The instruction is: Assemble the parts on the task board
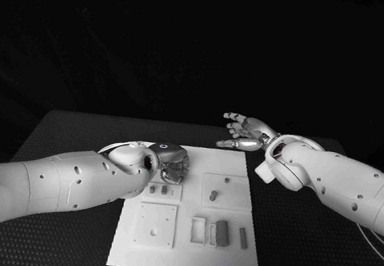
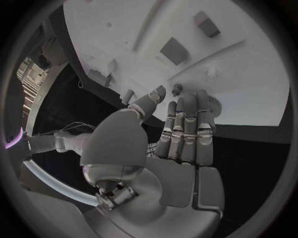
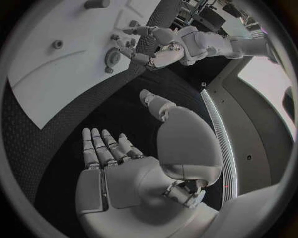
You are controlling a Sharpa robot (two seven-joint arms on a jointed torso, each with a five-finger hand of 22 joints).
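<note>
Left robot hand (image 1: 170, 161) empty, fingers apart, over task board (image 1: 184, 254) far end.

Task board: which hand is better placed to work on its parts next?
Probably the left hand: it hovers over the task board, its fingers near the parts. The right hand is open, over bare table beyond the board.

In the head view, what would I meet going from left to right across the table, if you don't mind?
Left robot hand → task board → right robot hand.
</note>
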